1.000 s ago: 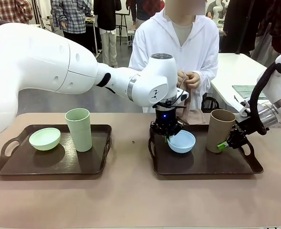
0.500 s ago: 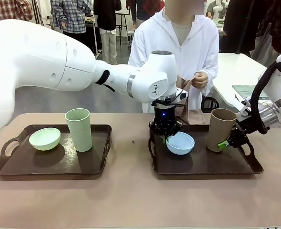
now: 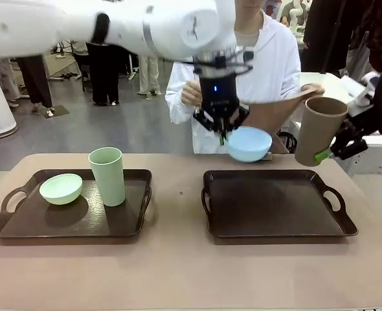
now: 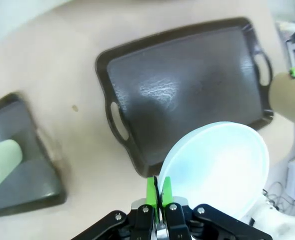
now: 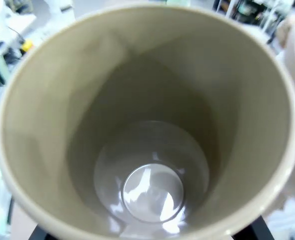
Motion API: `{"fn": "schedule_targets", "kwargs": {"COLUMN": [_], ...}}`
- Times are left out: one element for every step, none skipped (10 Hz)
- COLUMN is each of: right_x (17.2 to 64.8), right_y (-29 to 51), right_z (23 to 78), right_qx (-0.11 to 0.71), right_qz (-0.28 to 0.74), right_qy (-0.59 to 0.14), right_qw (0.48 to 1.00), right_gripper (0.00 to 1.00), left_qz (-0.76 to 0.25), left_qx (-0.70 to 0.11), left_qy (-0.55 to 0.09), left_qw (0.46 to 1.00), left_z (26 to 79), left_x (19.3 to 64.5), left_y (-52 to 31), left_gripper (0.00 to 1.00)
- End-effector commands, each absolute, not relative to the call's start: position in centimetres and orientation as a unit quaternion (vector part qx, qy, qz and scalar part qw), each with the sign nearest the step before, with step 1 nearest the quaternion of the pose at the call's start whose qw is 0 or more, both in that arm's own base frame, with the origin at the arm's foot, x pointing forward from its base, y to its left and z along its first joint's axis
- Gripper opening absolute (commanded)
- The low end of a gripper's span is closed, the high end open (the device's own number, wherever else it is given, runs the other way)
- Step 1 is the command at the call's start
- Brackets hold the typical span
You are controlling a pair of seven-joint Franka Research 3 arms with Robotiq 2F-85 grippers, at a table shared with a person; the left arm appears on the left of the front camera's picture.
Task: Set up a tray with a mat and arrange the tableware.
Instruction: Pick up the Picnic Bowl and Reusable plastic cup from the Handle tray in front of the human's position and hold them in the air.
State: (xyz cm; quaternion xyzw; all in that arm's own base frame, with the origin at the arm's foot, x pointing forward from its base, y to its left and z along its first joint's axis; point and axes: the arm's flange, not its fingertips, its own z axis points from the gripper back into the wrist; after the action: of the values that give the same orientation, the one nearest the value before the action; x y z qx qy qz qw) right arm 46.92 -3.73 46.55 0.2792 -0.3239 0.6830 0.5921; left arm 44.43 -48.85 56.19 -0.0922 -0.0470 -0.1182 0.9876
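The left gripper point(image 3: 222, 133) pinches the light blue bowl point(image 3: 250, 144) by its rim, above the far edge of the right tray point(image 3: 278, 234). The right gripper point(image 3: 322, 155) clasps the tan tumbler point(image 3: 315, 128) above that tray's far-right corner.

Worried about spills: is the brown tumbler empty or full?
Empty: the right wrist view looks straight into the tumbler and shows its bare, shiny bottom.
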Motion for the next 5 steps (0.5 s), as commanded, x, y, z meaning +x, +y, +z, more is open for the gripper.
{"fn": "schedule_targets", "kwargs": {"right_x": [44.6,44.1,44.0,44.7,44.7], "right_y": [-2.1,-1.6,-1.3,-2.2,-2.2], "right_z": [49.0,50.1,50.5,50.9,50.9], "right_qx": [0.266,0.256,0.257,0.258,0.258], "right_qz": [0.689,0.690,0.686,0.693,0.693], "right_qy": [-0.299,-0.296,-0.294,-0.310,-0.310], "right_qw": [0.604,0.609,0.614,0.597,0.597], "right_gripper": [0.00,0.00,0.00,0.00,0.00], "left_qz": [-0.115,-0.112,-0.107,-0.121,-0.121], "left_qx": [-0.093,-0.084,-0.079,-0.097,-0.097], "left_qy": [-0.063,-0.068,-0.059,-0.066,-0.066], "left_qw": [0.987,0.988,0.989,0.986,0.986], "left_z": [57.4,58.1,58.0,59.6,59.6], "left_x": [43.0,42.8,42.9,42.8,42.8], "left_y": [-47.7,-47.4,-47.1,-47.8,-47.8], "left_gripper": [0.00,0.00,0.00,0.00,0.00]}}
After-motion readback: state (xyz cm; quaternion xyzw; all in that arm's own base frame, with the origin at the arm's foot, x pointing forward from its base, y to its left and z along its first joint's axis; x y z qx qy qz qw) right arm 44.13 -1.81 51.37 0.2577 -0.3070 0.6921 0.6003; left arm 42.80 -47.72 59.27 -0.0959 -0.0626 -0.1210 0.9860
